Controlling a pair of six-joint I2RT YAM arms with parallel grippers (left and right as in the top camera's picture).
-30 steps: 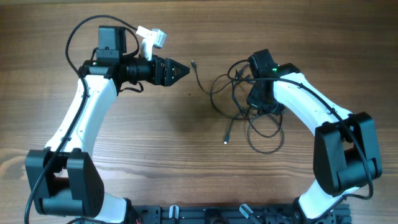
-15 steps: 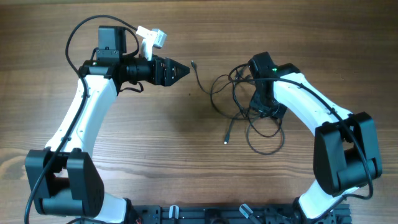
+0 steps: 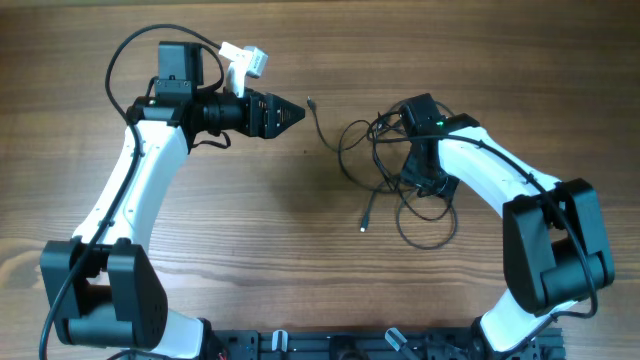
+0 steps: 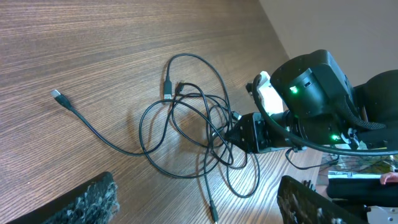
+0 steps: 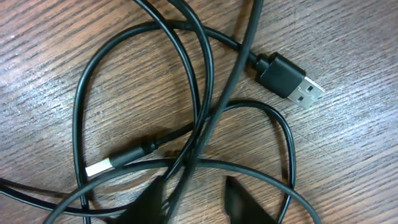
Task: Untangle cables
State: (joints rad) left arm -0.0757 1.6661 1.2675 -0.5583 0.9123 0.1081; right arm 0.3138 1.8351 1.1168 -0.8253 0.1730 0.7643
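Observation:
The cables [image 3: 385,165] are thin black cords lying in a loose tangle on the wooden table, right of centre. One free plug end [image 3: 311,101] trails to the upper left, and another [image 3: 363,226] points toward the front. My right gripper [image 3: 425,185] hangs directly over the tangle. In the right wrist view its fingertips [image 5: 196,182] stand slightly apart, open, with a cable strand [image 5: 205,134] running down beside the left finger [image 5: 149,205]. A USB plug [image 5: 289,78] lies just beyond. My left gripper [image 3: 298,115] is open and empty, well left of the tangle [image 4: 199,124].
The wooden table [image 3: 250,220] carries only the cables. A black base rail [image 3: 350,345] runs along the front edge. In the left wrist view the right arm's dark gripper body [image 4: 255,134] sits among the loops, and the table's edge [image 4: 280,43] runs beyond it.
My right gripper's jaws have parted from shut, and its wrist has shifted slightly over the tangle. The left arm has not moved.

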